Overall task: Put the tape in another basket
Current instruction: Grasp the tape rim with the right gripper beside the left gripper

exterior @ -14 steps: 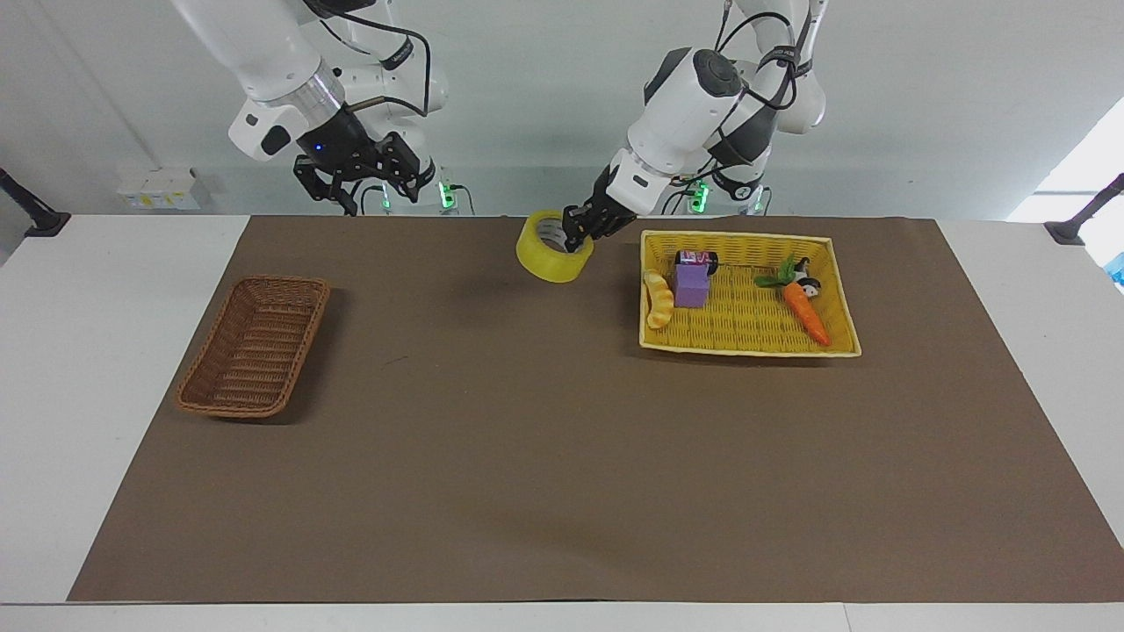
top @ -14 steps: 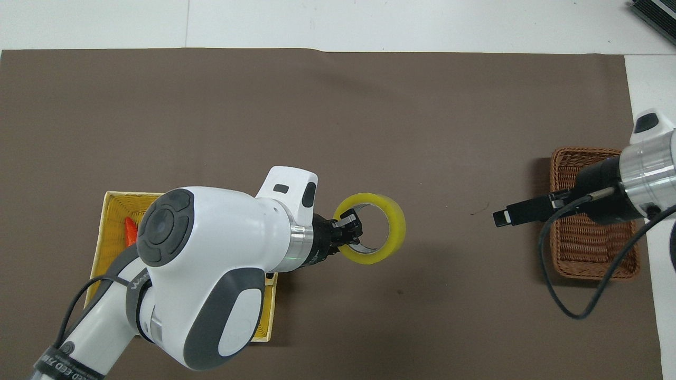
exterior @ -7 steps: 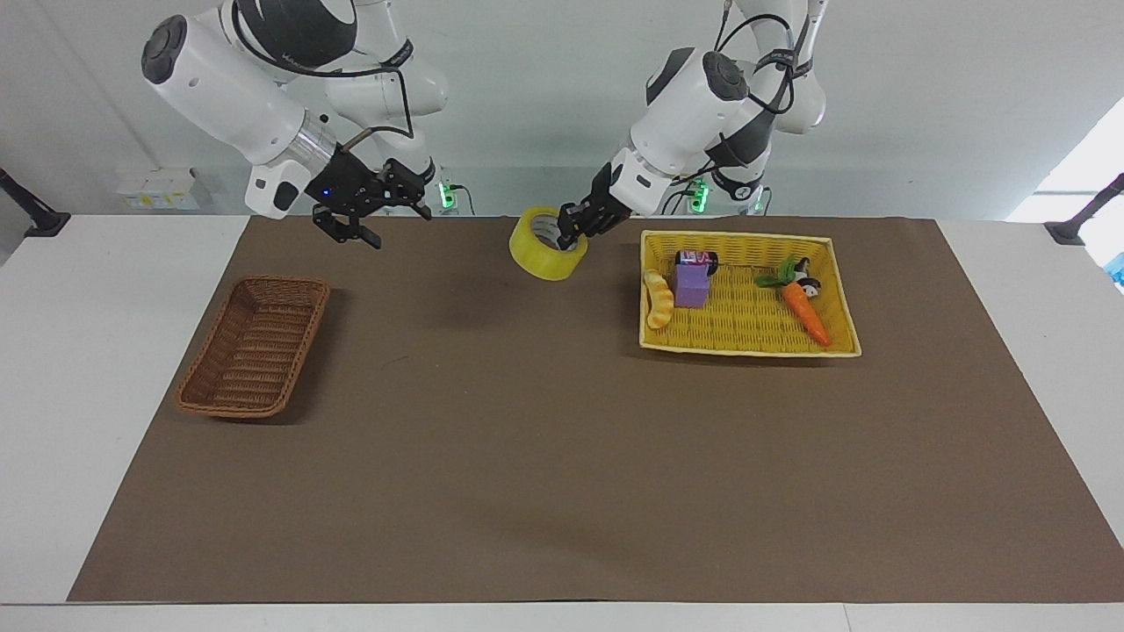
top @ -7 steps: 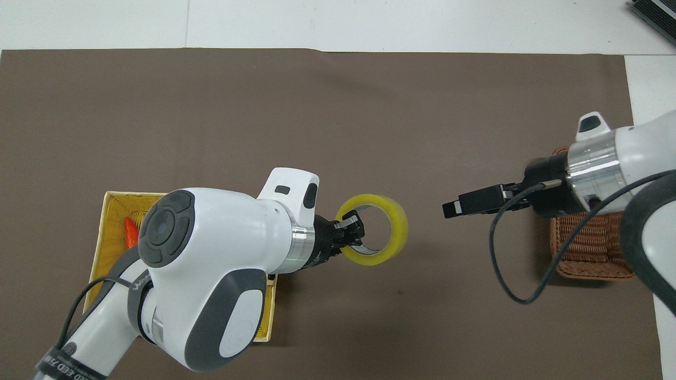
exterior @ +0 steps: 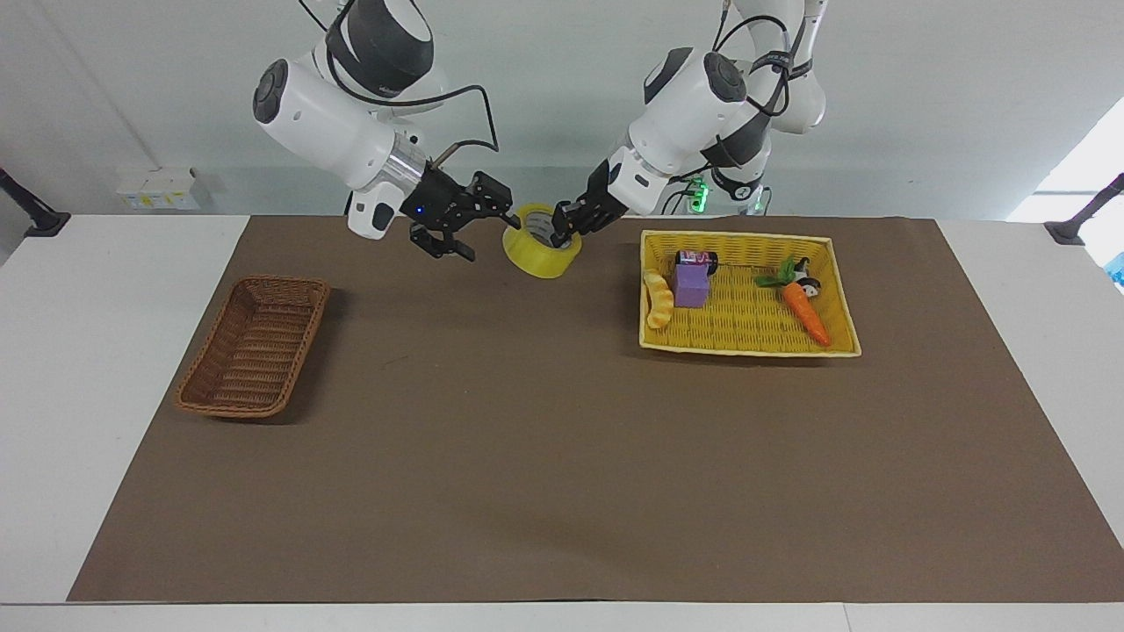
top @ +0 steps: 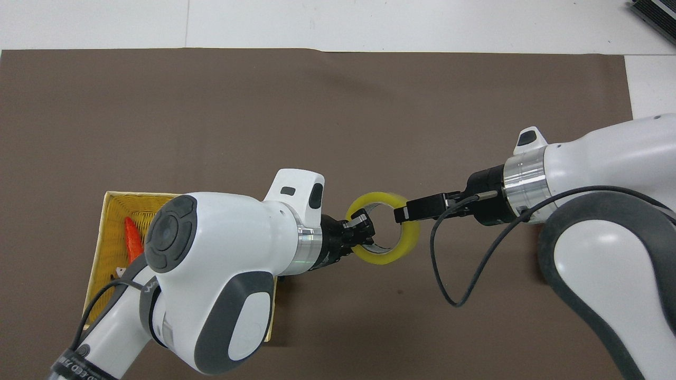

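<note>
Tape [exterior: 543,252], a wide yellow roll with a pale core, hangs in the air over the brown mat between the two baskets, closer to the yellow basket [exterior: 843,298] than to the brown wicker basket [exterior: 255,347]. The left pincer [exterior: 563,231] is pinched on the roll's wall, one finger inside the core and one outside, on the side toward the left arm. The right pincer [exterior: 479,230] has its fingers spread and sits just beside the roll's other side, which looks like a handover being set up; whether it touches the roll I cannot tell. The roll should handle as light and stiff, its core rigid enough to take a firm pinch, though the smooth outer wrap may be slippery, so the wall, gripped through the hole, is the sound place to take hold. Its hole faces mostly upward, tipped a little, so the axis runs near vertical and the ring lies nearly flat. Being round, it has no long axis to speak of.
</note>
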Controlling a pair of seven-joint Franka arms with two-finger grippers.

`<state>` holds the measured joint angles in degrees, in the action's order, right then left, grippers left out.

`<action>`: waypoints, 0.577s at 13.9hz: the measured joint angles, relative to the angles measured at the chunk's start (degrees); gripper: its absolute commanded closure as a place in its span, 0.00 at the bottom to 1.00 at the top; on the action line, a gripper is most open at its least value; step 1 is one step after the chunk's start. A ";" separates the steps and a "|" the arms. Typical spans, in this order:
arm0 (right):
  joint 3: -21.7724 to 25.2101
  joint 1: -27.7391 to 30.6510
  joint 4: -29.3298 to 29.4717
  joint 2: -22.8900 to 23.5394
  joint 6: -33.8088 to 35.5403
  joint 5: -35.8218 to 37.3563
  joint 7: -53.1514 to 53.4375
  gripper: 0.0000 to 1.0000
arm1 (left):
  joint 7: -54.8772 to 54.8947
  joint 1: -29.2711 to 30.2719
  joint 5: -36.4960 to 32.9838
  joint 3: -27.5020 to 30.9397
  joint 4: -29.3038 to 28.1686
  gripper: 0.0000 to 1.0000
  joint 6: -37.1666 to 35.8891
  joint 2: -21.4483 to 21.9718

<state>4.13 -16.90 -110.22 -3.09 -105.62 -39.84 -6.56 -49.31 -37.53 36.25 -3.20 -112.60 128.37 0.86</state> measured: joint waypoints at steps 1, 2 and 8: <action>0.03 0.00 -0.13 -0.01 -0.02 -0.01 0.19 0.00 | -0.04 -0.13 0.06 -0.33 0.00 1.00 0.40 -0.07; 0.04 0.00 -0.22 -0.03 -0.02 -0.01 0.49 0.00 | -0.07 -0.30 0.08 -0.42 0.00 1.00 0.79 -0.09; -0.02 -0.53 -0.41 -0.73 -0.01 -0.22 4.94 1.00 | -0.11 -0.44 0.71 -0.89 -0.02 1.00 3.62 -0.80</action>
<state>4.11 -17.43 -110.63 -3.82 -105.63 -40.06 -1.63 -49.42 -37.97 36.96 -4.09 -112.62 132.00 0.06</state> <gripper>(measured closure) 0.432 0.771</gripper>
